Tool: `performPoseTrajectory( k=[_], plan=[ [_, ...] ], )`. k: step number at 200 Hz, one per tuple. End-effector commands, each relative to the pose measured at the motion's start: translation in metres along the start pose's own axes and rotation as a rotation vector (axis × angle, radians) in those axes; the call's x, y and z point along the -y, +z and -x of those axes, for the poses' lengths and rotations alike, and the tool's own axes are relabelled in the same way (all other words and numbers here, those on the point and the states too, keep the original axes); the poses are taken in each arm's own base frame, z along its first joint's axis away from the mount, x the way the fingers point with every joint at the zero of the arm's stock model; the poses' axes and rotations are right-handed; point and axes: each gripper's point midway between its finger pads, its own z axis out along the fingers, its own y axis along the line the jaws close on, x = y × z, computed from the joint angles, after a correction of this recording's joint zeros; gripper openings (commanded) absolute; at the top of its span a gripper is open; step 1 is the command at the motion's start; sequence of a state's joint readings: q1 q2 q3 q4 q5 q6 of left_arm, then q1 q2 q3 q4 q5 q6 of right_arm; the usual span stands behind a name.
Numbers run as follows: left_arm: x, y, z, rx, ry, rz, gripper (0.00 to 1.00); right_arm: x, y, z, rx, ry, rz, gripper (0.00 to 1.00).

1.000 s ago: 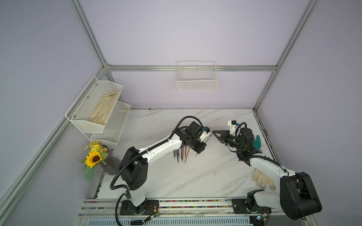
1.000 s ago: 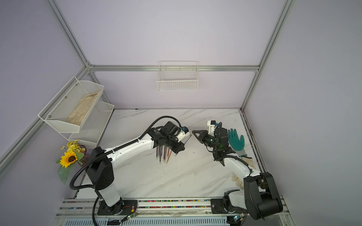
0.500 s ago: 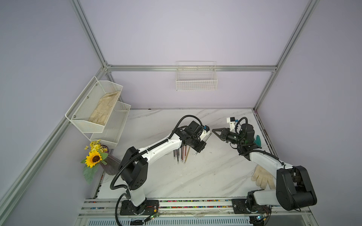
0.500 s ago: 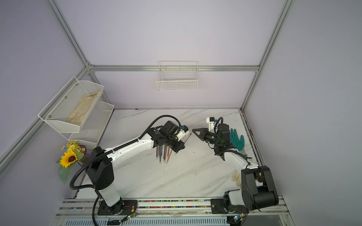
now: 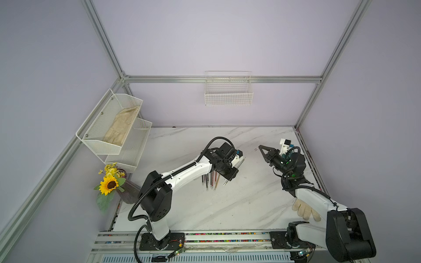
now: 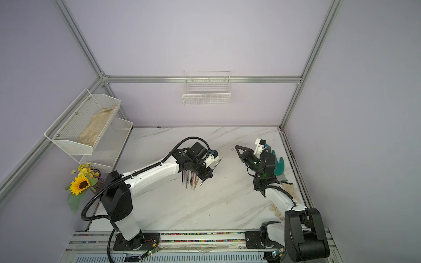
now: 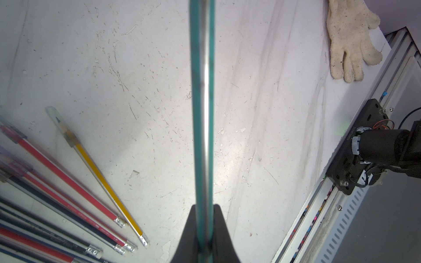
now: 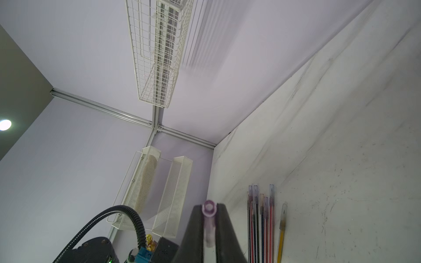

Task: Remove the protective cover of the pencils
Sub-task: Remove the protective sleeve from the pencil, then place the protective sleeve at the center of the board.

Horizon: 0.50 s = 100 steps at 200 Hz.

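A rail [image 5: 227, 234] edges the scuffed marble table [image 5: 227, 209]; a cream glove [image 5: 305, 210] lies partly under the right arm; the pencils [image 5: 210, 182] lie in a row mid-table, their far ends hidden by the left arm; the left gripper [image 7: 202, 211] is clamped on a green pencil [image 7: 202, 102]; the right gripper [image 8: 209, 209] pinches a clear cover [image 8: 209, 225]; beyond stand a sunflower [image 5: 110, 185], a mesh shelf [image 5: 100, 123] and a wire basket [image 5: 228, 100] against lilac walls [image 5: 205, 41].

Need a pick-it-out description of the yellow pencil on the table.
On the white marble table, a row of thin coloured pencils lies near the centre. The yellow pencil sits at the row's edge, splayed away from the others. It is the only yellow one among red and black neighbours.
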<state>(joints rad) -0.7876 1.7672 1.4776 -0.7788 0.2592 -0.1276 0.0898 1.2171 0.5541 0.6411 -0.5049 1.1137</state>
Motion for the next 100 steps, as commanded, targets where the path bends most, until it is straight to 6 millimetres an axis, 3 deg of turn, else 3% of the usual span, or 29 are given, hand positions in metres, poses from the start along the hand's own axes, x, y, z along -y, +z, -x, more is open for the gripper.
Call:
performPoseTrajectory(
  k=[1, 11, 41, 72, 100],
  plan=[
    [0.001, -0.003, 0.001, 0.009, -0.004, -0.008, 0.0, -0.001, 0.002, 0.016, 0.027, -0.094, -0.113, 0.0],
    [0.0, 0.0, 0.001, 0.008, -0.02, -0.006, 0.0, 0.018, 0.0, 0.021, 0.01, -0.163, -0.26, 0.0],
    [-0.004, 0.021, 0.002, 0.01, -0.18, -0.017, 0.0, 0.052, -0.002, 0.023, -0.071, -0.248, -0.449, 0.0],
    [0.003, 0.048, 0.02, 0.048, -0.324, -0.107, 0.0, 0.099, 0.003, 0.01, -0.196, -0.232, -0.567, 0.0],
    [-0.008, 0.064, 0.026, 0.054, -0.386, -0.067, 0.0, 0.146, 0.011, -0.004, -0.306, -0.206, -0.665, 0.0]
  ],
)
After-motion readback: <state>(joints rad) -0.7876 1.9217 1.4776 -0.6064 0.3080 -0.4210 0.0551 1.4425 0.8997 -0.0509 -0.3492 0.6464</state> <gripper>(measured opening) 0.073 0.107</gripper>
